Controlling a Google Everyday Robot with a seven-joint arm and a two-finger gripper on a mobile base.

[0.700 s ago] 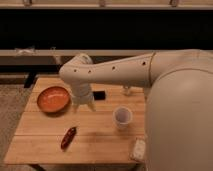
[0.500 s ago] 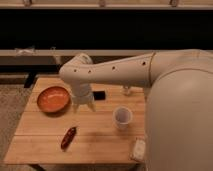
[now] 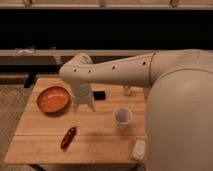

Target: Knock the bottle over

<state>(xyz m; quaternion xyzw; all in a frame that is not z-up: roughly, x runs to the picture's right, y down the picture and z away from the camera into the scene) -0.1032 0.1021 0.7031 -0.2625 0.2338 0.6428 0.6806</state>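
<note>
Black slab seemingly separates pincer from bottle.

Wooden bench. Orange bowl rear left. Black slab rear centre. Bottle rear, right of slab. White cup in front of bottle. Red item front left. White packet near front right edge. Claw high over bench, between bowl and slab.

You see a white arm with small dark dots along it. Its white tool hangs over the pale, plank-lined wooden table, between the orange bowl and the black rectangle. The bottle is translucent whitish, the cup white, the long pod dark red.
</note>
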